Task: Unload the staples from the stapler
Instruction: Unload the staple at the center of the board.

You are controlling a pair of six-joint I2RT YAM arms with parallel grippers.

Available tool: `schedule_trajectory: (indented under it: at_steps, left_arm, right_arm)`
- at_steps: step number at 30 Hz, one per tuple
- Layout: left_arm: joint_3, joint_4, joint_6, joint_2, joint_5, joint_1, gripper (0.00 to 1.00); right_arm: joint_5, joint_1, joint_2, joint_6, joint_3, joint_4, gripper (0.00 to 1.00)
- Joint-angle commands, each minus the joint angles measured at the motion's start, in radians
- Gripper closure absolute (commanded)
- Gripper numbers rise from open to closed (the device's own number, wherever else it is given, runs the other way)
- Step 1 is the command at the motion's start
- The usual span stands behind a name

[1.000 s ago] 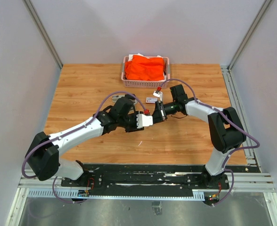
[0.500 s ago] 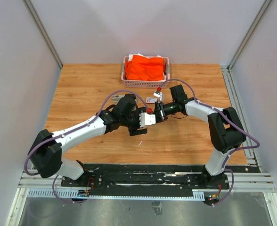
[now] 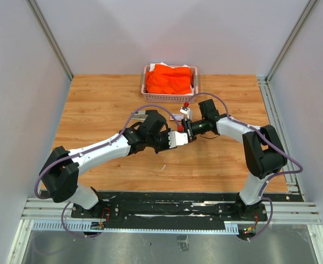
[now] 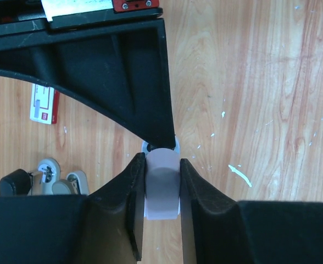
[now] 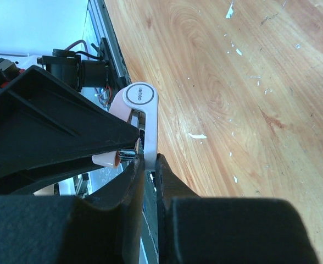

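We hold the stapler (image 5: 144,107) aloft, left pincer (image 4: 161,168) and right pincer (image 5: 149,165) both clamped on it, likely so staples (image 4: 239,174) fall to the counter (image 5: 244,82).

The left arm (image 3: 98,149) and right arm (image 3: 235,127) bend inward, tips meeting. The left gripper (image 4: 161,168) and right gripper (image 5: 149,165) each clamp narrowly on one small white stapler (image 5: 146,115).

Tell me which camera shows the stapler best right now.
Right wrist: the stapler shows its white body and round logo, pinched in the right pincer. Left wrist shows only its pale end, clamped in the left pincer. The top view gives just a tiny white bit between both pincers.
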Motion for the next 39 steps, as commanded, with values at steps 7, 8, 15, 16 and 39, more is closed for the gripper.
schedule_trajectory:
  at_steps: [7,8,15,16,39]
  left_arm:
    - [0.023,0.041,-0.028,0.011,-0.055,-0.021,1.00]
    - [0.022,0.042,-0.029,0.007,-0.060,-0.021,1.00]
    - [0.002,0.057,-0.031,-0.033,-0.049,-0.021,1.00]
    - [0.001,0.057,-0.031,-0.038,-0.043,-0.021,1.00]
    - [-0.017,0.102,-0.101,-0.080,-0.047,-0.012,1.00]
  right_arm:
    - [0.005,-0.022,0.008,-0.017,-0.008,-0.008,1.00]
    - [0.007,-0.027,0.011,-0.016,-0.009,-0.007,1.00]
    - [0.027,-0.053,0.031,-0.015,-0.017,-0.006,1.00]
    - [0.032,-0.056,0.032,-0.016,-0.018,-0.005,1.00]
    - [0.063,-0.103,0.023,-0.014,-0.052,0.046,0.98]
